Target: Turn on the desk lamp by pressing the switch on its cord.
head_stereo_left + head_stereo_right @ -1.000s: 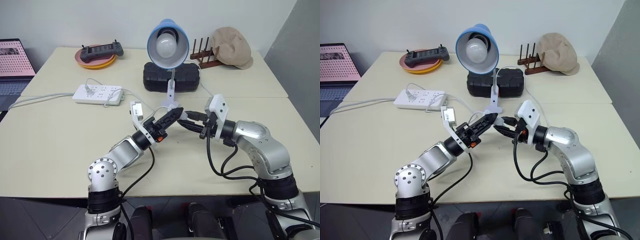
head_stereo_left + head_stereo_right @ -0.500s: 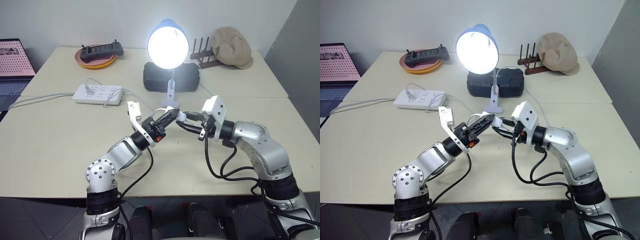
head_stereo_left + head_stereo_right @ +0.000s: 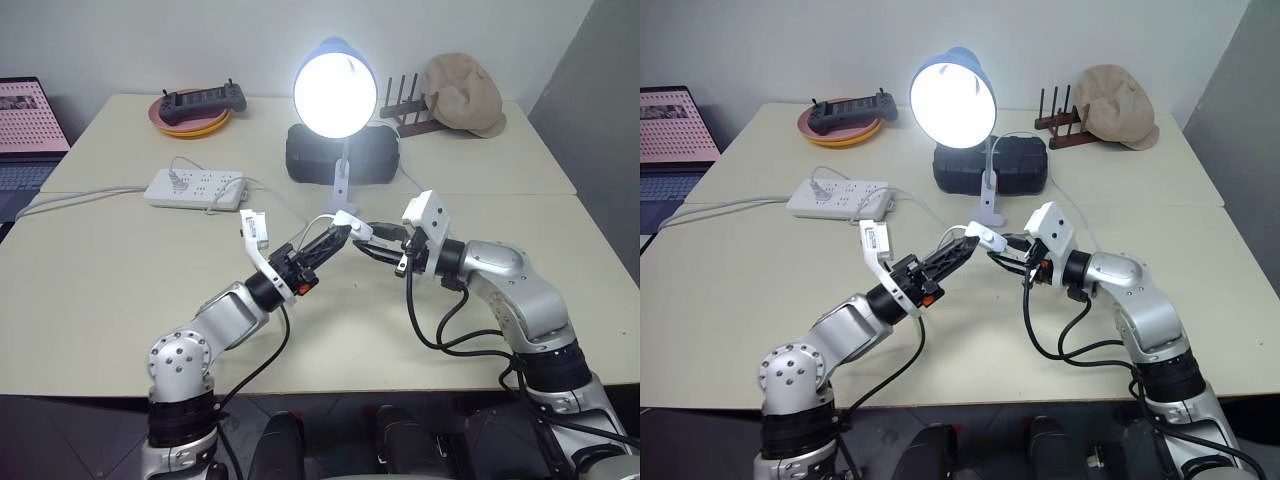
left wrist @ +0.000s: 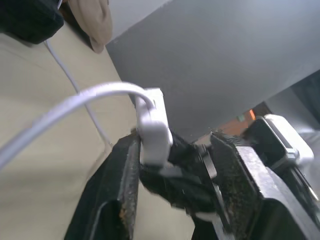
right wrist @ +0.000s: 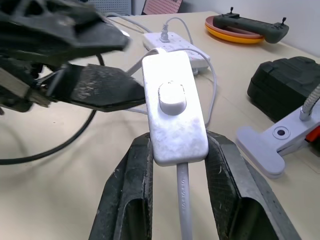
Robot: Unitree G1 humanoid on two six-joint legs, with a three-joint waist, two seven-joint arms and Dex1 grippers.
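Lamp (image 3: 335,88) lit, far-centre desk (image 3: 100,300). Right claw (image 5: 175,150) clamped on switch (image 5: 172,112), mid-desk, long axis along claw. Left claw (image 3: 333,240) parted, tips just beside switch button. Cord (image 4: 70,102) arcs off.

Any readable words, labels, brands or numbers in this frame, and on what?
None can be read.
Laptop screen: rows of pink content, too small to read.
Power strip: no legible marking.
Switch in the right gripper: plain white, no print.
Black case behind the lit desk lamp: no label visible.
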